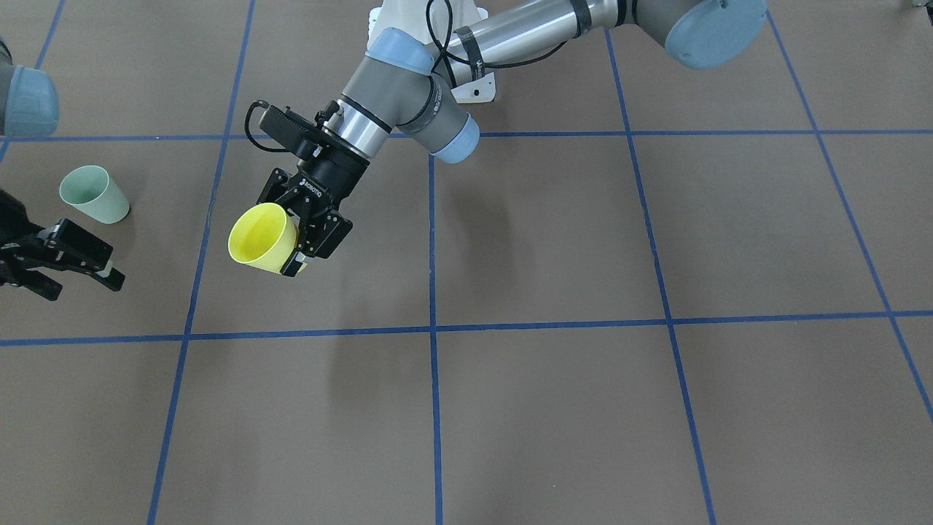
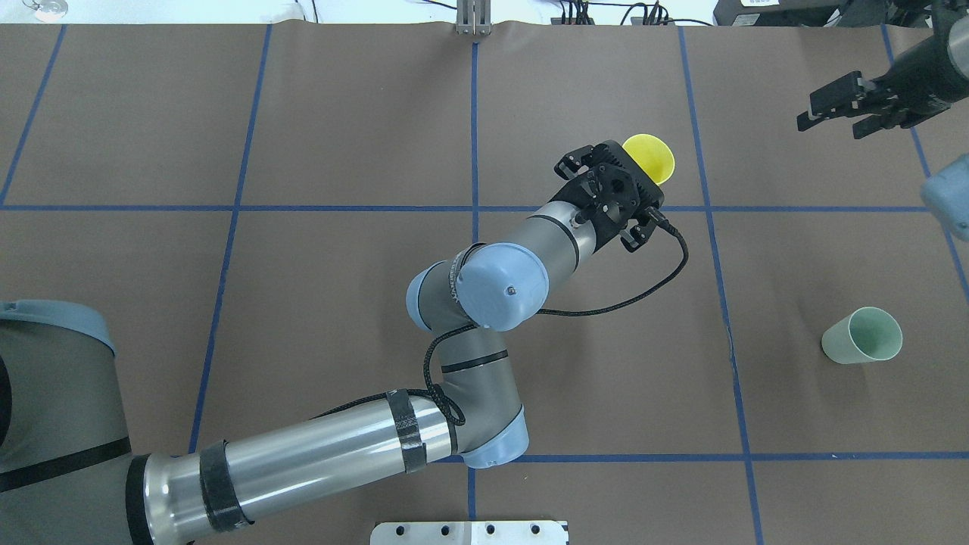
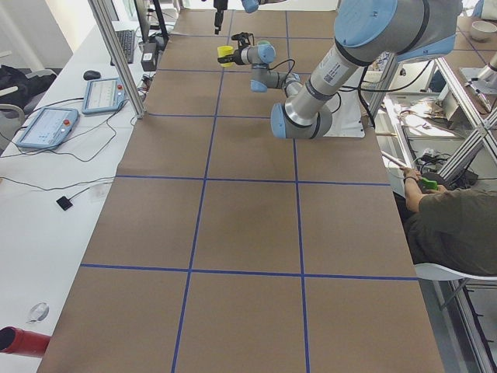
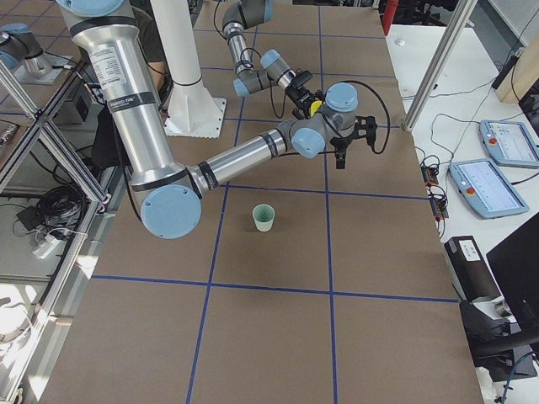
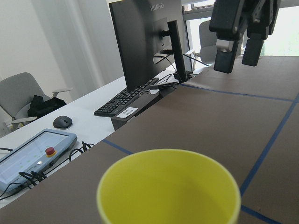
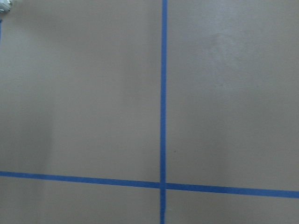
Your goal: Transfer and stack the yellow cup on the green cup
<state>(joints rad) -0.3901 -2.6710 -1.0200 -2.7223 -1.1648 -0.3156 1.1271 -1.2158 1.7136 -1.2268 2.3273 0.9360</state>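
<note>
Two arms reach over the table (image 1: 583, 408). The left arm stretches forward past the middle line, and the left gripper (image 1: 297, 250) clamps the yellow cup (image 1: 259, 237), held aloft and tipped sideways. The right gripper (image 2: 833, 125) hovers with jaws apart, near the upright green cup (image 1: 95, 194).

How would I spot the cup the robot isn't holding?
Look at the brown table crossed by blue lines. On the robot's right side the green cup stands alone, upright. It is pale mint; the yellow cup is held in the air.
</note>
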